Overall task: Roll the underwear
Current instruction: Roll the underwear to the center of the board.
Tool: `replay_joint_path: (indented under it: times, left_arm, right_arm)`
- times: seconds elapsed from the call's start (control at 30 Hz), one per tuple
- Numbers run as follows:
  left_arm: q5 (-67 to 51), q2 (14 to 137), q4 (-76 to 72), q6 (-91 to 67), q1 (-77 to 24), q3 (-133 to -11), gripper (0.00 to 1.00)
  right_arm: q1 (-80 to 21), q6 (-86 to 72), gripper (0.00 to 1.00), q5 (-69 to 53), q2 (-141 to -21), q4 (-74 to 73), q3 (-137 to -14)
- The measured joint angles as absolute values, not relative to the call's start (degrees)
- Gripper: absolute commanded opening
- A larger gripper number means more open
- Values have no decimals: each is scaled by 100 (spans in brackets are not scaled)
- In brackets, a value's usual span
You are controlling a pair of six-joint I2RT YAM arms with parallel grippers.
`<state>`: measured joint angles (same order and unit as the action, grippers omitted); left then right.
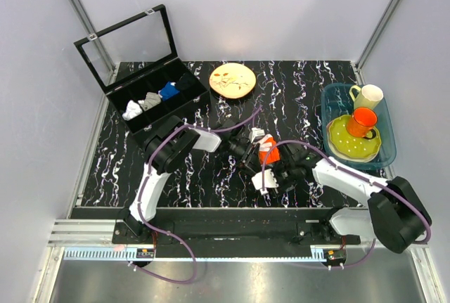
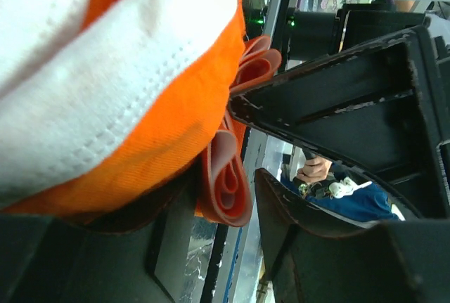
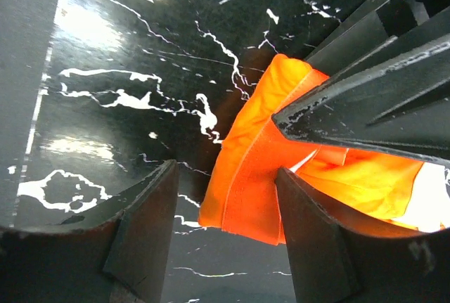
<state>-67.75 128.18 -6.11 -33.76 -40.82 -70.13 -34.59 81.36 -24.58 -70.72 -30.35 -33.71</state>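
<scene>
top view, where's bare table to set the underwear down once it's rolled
Bare black marble tabletop lies between the round beige plate and the teal plastic tub, and along the left edge in front of the black compartment box. Crowded mid-table around the bright orange fabric underwear.

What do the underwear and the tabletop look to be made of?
The underwear: soft cloth, matt orange, judging by its folds and curled edges; its white band shows stitched rows, perhaps elastic. The tabletop: hard, glossy black with white veins, mirroring light; stone or printed laminate, I cannot tell.
</scene>
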Motion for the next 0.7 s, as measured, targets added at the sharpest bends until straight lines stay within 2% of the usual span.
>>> replay_joint_path:
  times: [0.17,0.37,0.53,0.57,0.63,0.67,0.7]
  left_arm:
    - [-6624,12676,-633,-3527,-4093,-7000,55]
    - [-5769,12097,-954,-3649,-4032,-6580,59]
    - [-4641,10868,-1380,-3424,-3627,-5498,61]
    - [-4394,10468,-1485,-3343,-3522,-5144,63]
    - [-4062,9918,-1664,-3164,-3395,-4665,66]
    - [-3780,9470,-1929,-2974,-3367,-4246,99]
    - [-3651,9133,-2086,-2842,-3376,-3944,99]
  right_arm:
    - [-3479,8123,56,-2189,-7338,-2648,-3345]
    - [-3483,8007,43,-1927,-7605,-2213,-3422]
    - [-3474,7824,33,-1861,-7682,-2193,-3489]
    - [-3470,7780,29,-1863,-7703,-2213,-3520]
    - [-3417,7682,27,-1918,-7749,-2303,-3601]
    - [-3371,7620,26,-1979,-7784,-2392,-3673]
    - [-3312,7561,26,-2073,-7830,-2495,-3750]
